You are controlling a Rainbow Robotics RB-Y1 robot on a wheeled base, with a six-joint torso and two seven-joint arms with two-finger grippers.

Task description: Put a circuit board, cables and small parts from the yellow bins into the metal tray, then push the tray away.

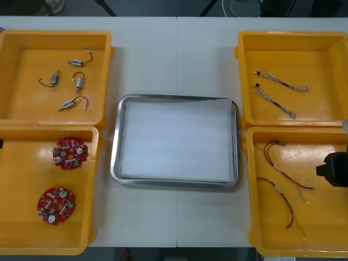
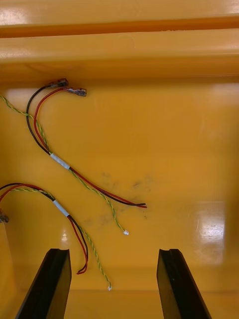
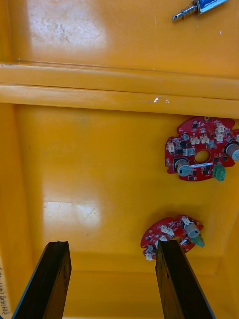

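While under yellow bins (image 1: 54, 76), light table (image 1: 163, 60).

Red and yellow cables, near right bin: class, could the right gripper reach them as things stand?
Probably yes. The right gripper hangs open over that bin, and the cables lie loose and uncovered on its floor just ahead.

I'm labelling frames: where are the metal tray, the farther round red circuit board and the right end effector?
Shiny metal tray (image 1: 115, 157): front view, left rim.
Farther round red circuit board (image 1: 69, 153): front view, its centre.
Right end effector (image 2: 113, 255): right wrist view, midway between its fingertips.
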